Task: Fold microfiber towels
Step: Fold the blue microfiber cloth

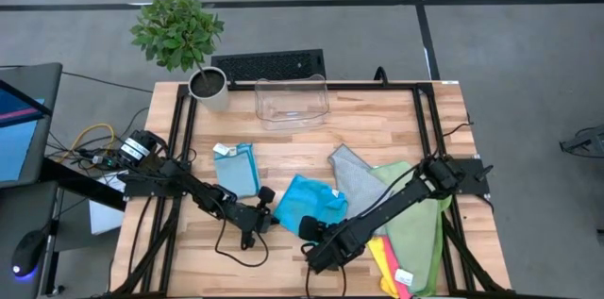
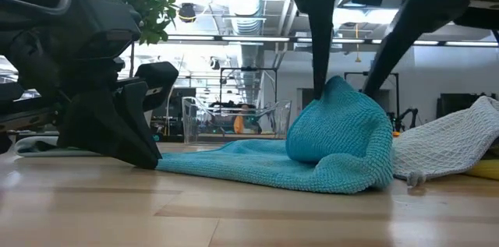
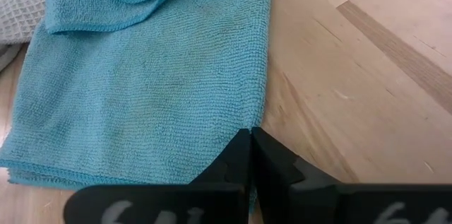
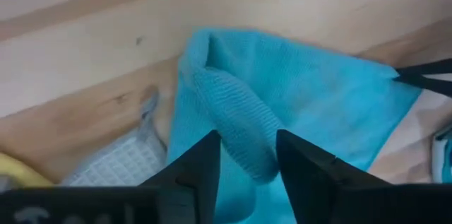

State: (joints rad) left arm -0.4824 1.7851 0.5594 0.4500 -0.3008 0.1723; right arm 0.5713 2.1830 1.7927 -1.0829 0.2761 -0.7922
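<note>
A bright teal microfiber towel (image 1: pixel 311 202) lies near the middle of the wooden slatted table (image 1: pixel 377 129), caught between two dark robot arms. The right gripper (image 4: pixel 247 157) stands over the towel's near right part, its two fingers (image 4: pixel 201 164) a little apart with a raised fold of the teal cloth between them; whether they actually pinch it cannot be told. The left gripper (image 3: pixel 251 155) rests at the towel's left edge, fingers pressed together on the corner of the cloth.

The low view alone shows the height of the fold: the teal towel (image 2: pixel 335 142) humps up under the right arm's fingers while the rest of it lies flat on the wood. The high view alone shows all the other cloths: a light blue towel (image 1: pixel 236 167) folded on the left, a grey waffle-weave towel (image 1: pixel 354 176) just right of the teal one, a pale green towel (image 1: pixel 415 228) beneath the right arm, and yellow and pink towels (image 1: pixel 387 259) at the near edge. A clear plastic bin (image 1: pixel 291 101) sits at the far edge, beside a potted green plant (image 1: pixel 179 35).
</note>
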